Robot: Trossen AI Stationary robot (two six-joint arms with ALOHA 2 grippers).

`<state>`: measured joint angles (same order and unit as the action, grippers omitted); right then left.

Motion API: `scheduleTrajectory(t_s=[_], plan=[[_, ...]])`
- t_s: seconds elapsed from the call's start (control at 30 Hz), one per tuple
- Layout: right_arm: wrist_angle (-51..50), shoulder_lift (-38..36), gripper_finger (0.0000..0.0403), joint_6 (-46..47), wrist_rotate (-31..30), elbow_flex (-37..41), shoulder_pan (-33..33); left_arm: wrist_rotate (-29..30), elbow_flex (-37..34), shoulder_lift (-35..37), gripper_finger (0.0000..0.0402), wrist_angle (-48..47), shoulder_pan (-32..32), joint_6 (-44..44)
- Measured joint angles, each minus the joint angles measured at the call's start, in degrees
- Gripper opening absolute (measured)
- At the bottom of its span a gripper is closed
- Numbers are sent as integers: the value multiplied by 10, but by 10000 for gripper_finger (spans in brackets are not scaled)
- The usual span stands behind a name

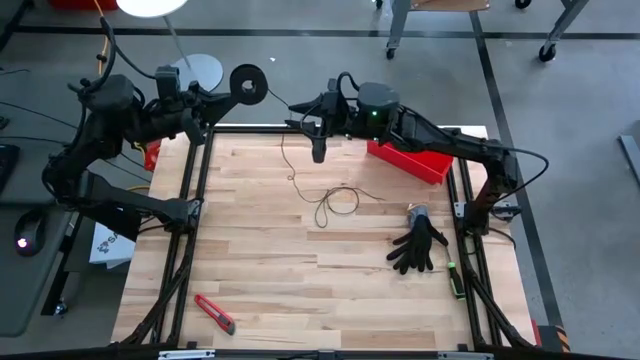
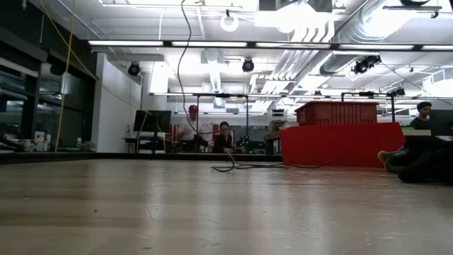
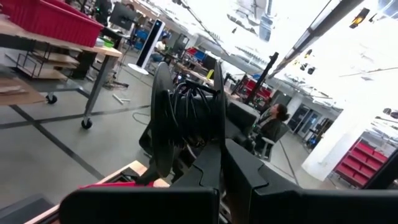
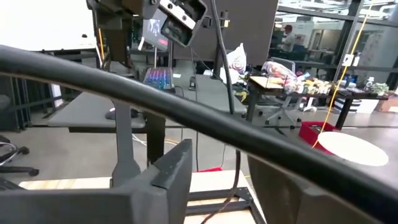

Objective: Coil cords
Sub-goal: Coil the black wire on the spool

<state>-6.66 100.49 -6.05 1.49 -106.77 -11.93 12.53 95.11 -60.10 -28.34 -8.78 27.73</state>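
high view | spool (image 1: 247,80) in left pincer (image 1: 232,86) | cord (image 1: 335,200) trails below

The spool (image 1: 247,80) is held beyond the tabletop's (image 1: 260,280) far left corner. The cord (image 1: 335,200) lies looped mid-tabletop, running up toward the far edge. A bin (image 1: 420,160) sits at the far right, a glove (image 1: 418,245) nearer right, a box cutter (image 1: 214,313) near left.
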Motion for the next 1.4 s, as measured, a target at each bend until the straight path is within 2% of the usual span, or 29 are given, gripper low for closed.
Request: scheduleTrajectory(t_s=[0.47, 0.63, 0.8, 1.0, 1.13, 1.4], plan=[[1, 1, 5, 0, -1, 0, 2, 17, 0, 3, 0, -1, -1, -5], [31, 1, 2, 3, -17, 0, 28, 38, 0, 2, 0, 3, -11, 24], [121, 24, 1, 10, -17, -1, 65, 37, 0, -22, 0, 56, -24, 109], [210, 58, 0, 28, -26, -1, 76, -26, 0, -52, 0, 124, -33, 248], [263, 72, 0, 50, -26, -1, 74, -66, 0, -66, 0, 127, -31, 347], [316, 83, 0, 57, -24, -1, 71, -108, 0, -79, 0, 126, -9, 451]])
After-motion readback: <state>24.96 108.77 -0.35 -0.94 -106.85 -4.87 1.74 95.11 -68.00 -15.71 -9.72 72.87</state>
